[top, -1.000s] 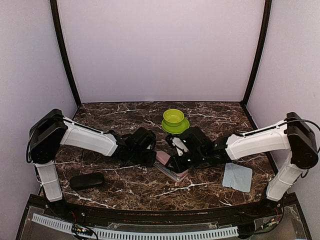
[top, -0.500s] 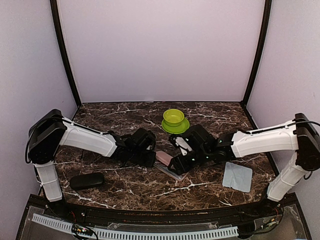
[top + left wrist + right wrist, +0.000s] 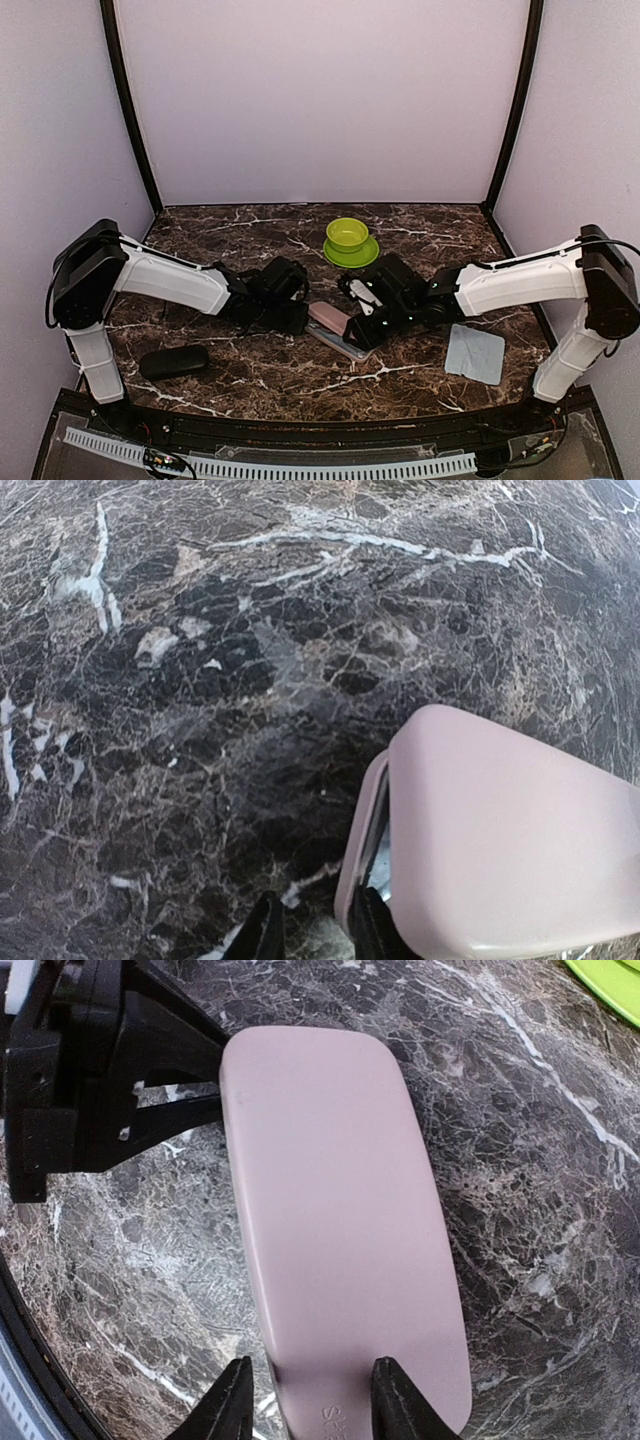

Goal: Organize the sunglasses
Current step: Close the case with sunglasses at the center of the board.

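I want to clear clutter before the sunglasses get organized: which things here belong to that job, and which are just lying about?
Belongs, most likely: pink case, between the left gripper and right gripper; black case. The sunglasses themselves are not in view.

Lying about: green bowl on its green plate; grey cloth.

A dark marbled table (image 3: 420, 225) is seen. On it are laid a black case (image 3: 174, 361), a pink case (image 3: 333, 325), a green plate (image 3: 351, 252) and a grey cloth (image 3: 474, 353).
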`<state>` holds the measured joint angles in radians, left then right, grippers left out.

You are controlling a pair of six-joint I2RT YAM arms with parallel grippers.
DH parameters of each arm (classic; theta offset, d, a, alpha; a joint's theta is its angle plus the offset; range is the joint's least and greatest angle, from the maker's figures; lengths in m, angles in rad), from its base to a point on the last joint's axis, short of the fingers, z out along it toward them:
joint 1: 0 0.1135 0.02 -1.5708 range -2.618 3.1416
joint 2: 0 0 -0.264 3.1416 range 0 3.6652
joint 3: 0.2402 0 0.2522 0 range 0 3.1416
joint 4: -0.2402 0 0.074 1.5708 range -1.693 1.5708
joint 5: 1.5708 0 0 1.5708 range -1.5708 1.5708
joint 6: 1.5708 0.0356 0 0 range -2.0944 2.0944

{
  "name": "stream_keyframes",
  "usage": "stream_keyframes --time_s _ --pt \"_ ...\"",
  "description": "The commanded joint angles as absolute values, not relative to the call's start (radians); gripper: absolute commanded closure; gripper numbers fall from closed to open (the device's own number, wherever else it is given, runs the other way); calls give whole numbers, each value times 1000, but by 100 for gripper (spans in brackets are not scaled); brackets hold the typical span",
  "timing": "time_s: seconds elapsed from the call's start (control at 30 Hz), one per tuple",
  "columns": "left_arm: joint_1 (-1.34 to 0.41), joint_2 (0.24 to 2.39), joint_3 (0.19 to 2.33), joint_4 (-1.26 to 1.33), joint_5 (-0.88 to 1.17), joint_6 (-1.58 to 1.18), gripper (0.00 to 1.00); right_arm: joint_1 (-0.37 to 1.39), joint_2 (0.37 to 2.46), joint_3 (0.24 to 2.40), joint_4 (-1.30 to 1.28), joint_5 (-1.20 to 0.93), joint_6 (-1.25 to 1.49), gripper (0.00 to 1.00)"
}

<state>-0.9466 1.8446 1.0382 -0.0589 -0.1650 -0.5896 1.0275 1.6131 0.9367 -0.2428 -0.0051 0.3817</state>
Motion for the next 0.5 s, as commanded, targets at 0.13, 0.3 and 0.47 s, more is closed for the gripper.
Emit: stream_keyframes --time_s 0.13,0.3,0.47 --pt "-966 1759 980 -103 -190 -595 70 1034 1639 942 -251 2 401 62" --pt "-972 1727 949 -101 -204 -606 67 1040 1642 940 -249 6 409 63" --pt "-978 1706 917 -98 -215 -618 65 1049 1650 935 -249 11 418 63"
